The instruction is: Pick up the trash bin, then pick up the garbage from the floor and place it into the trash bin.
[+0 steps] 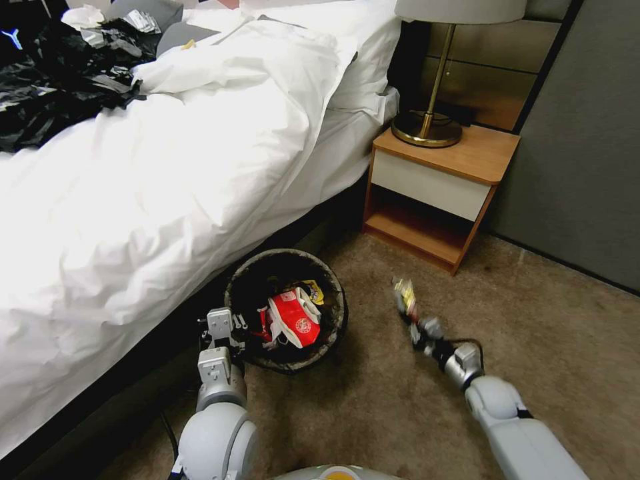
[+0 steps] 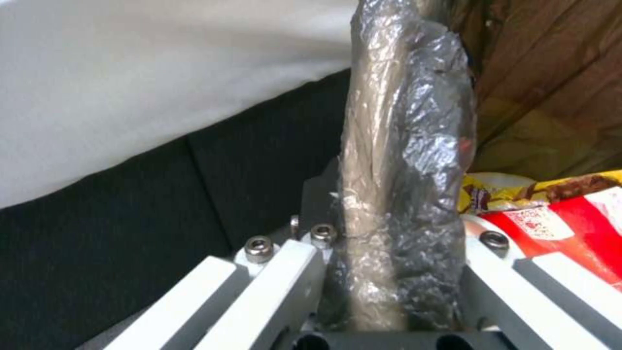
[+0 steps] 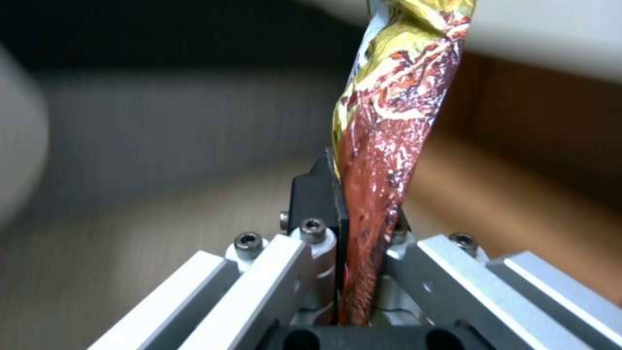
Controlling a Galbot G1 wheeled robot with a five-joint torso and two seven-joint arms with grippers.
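Observation:
The trash bin (image 1: 237,293), round and lined with a dark crinkly bag, hangs beside the bed with my left gripper (image 1: 235,328) shut on its near rim. In the left wrist view the bag-covered rim (image 2: 402,160) is pinched between the fingers. Inside lie a red-and-white crushed wrapper (image 1: 295,321) and a yellow snack wrapper (image 1: 313,291). To the bin's right, above the carpet, my right gripper (image 1: 415,319) is shut on a piece of garbage, a yellow and brown-red foil wrapper (image 1: 404,293). That wrapper (image 3: 388,126) stands up from between the fingers in the right wrist view.
A bed with a white duvet (image 1: 153,180) runs along the left, with crumpled black plastic on top. A wooden nightstand (image 1: 440,193) with a brass lamp (image 1: 430,120) stands ahead on the right. Tan carpet (image 1: 533,340) stretches to the dark wall.

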